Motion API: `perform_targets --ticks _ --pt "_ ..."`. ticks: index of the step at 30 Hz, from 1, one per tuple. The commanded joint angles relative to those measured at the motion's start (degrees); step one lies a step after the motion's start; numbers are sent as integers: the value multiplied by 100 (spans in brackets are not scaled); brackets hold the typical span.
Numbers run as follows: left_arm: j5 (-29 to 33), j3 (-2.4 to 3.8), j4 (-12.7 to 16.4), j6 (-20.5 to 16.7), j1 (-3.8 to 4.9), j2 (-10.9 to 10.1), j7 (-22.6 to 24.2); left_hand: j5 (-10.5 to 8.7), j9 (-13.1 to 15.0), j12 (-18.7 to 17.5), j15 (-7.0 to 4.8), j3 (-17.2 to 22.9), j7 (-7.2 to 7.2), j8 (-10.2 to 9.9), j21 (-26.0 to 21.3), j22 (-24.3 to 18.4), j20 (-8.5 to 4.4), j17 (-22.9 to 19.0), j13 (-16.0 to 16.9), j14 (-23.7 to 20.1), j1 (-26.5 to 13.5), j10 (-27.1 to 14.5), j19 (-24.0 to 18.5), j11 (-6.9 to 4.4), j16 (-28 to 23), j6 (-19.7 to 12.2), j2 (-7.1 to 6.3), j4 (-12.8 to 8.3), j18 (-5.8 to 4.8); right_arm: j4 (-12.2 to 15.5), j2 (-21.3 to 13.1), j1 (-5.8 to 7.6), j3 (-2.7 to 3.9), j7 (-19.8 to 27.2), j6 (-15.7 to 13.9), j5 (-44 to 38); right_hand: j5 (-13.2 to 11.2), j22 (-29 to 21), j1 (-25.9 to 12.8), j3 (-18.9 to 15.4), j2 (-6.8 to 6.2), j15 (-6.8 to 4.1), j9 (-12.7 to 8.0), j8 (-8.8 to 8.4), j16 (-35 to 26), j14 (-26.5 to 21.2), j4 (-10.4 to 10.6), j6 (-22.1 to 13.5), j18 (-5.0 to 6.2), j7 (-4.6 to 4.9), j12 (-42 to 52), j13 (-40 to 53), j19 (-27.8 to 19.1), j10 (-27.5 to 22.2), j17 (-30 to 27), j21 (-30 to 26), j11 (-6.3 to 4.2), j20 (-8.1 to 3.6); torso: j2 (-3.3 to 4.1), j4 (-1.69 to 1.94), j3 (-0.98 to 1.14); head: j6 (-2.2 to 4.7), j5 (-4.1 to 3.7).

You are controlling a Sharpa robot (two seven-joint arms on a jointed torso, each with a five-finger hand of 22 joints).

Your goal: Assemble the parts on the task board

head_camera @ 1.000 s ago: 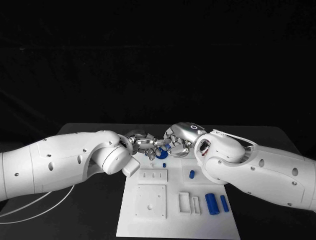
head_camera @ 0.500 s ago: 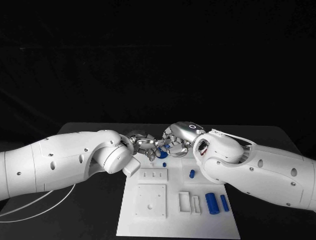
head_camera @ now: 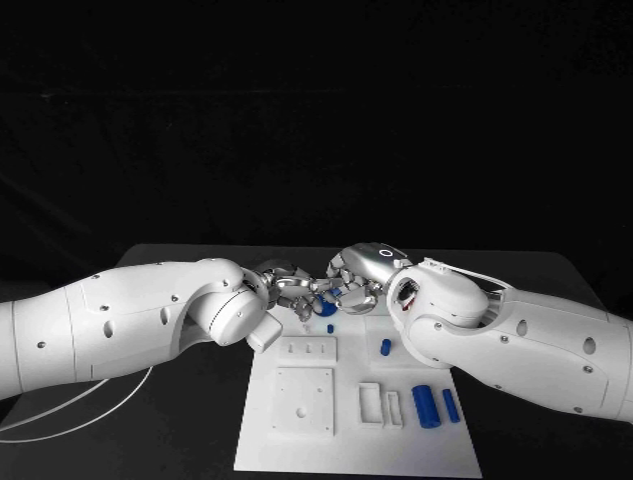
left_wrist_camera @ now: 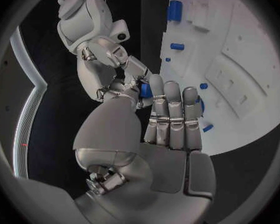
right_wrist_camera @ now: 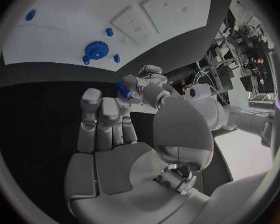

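My left hand (head_camera: 285,287) and right hand (head_camera: 357,277) meet fingertip to fingertip just above the far end of the white task board (head_camera: 352,445). Between them is a small blue part (head_camera: 335,293). In the left wrist view the right hand holds this blue part (left_wrist_camera: 145,90), and the left hand, still partly open, reaches to it. In the right wrist view the right hand (right_wrist_camera: 124,144) pinches the same part (right_wrist_camera: 124,88), with the left hand (right_wrist_camera: 151,79) reaching to it. A blue gear (head_camera: 325,310) lies on the board below the hands.
On the board lie a small blue peg (head_camera: 329,329), a blue piece (head_camera: 385,347) and two blue cylinders (head_camera: 426,405) at the right. White blocks (head_camera: 303,400) stand in the middle. Both white forearms cross the board's far corners, and black table surrounds it.
The two hands have shifted only slightly where they meet, with the blue part still between them. The parts on the board have not moved.
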Motion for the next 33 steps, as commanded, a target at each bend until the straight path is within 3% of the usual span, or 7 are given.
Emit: perform_targets --ticks 1,8,12,17,19,24,33 --pt "87 7 32 13 8 52 76 447 22 -5 1 33 9 -45 15 -4 -503 -20 -14 -64 154 -44 -72 -7 33 7 5 -29 -71 43 58 -5 3 125 85 -89 26 68 -25 7 -16 -28 39 17 4 0 15 531 72 258 8 11 26 49 -10 13 11 14 2 2 2 -6 2" --pt "157 7 55 33 7 48 200 2804 113 -17 38 45 27 -88 5 -10 -465 -76 -26 -150 165 -106 -177 28 73 -37 -240 -56 -105 4 72 -6 3 126 97 -88 28 68 -24 8 -17 -28 39 16 3 0 16 531 72 258 6 12 27 50 -11 13 10 15 2 1 0 -13 4" --pt "226 7 59 51 7 44 250 3474 164 -16 56 145 41 -95 -16 -18 -446 -100 -25 -194 -3 -145 -241 35 83 -56 -222 -88 -122 -5 72 -7 2 124 102 -88 31 67 -23 10 -18 -28 38 16 3 0 16 531 72 258 5 12 27 50 -11 13 10 15 2 2 2 -17 1" --pt "277 8 72 92 6 45 273 3707 253 -11 76 354 48 -84 -26 -21 -424 -129 -18 -243 -146 -191 -308 39 103 -65 -89 -456 -140 -8 76 -7 2 122 107 -88 34 67 -22 11 -18 -29 38 16 3 0 16 532 72 258 4 13 27 51 -12 13 10 16 5 4 0 -24 -2" --pt "314 8 67 101 6 45 280 3653 345 4 81 731 66 -108 -22 -42 -418 -184 -17 -256 -724 -201 -317 25 134 -74 -42 -1113 -152 -7 79 -8 2 123 112 -88 36 67 -22 12 -18 -29 38 15 3 0 17 532 72 258 4 14 27 51 -12 12 10 16 6 4 0 -26 -3" --pt "338 8 61 101 6 45 273 3428 395 7 75 1307 43 -163 -14 -81 -434 -251 -41 -238 -1548 -187 -285 29 168 -40 -4 -1939 -162 -6 81 -10 2 122 120 -88 38 67 -22 13 -19 -29 37 15 2 1 17 532 72 258 3 15 27 51 -13 12 10 17 2 2 1 -32 -1" --pt "343 8 42 83 6 64 238 3101 450 18 77 1688 36 -179 19 -105 -431 -304 -59 -220 -2125 -154 -236 37 199 30 76 -2418 -179 5 96 -17 1 114 126 -89 47 67 -19 16 -19 -29 37 14 2 1 18 533 72 257 1 17 28 53 -14 12 10 18 4 2 3 -37 0"
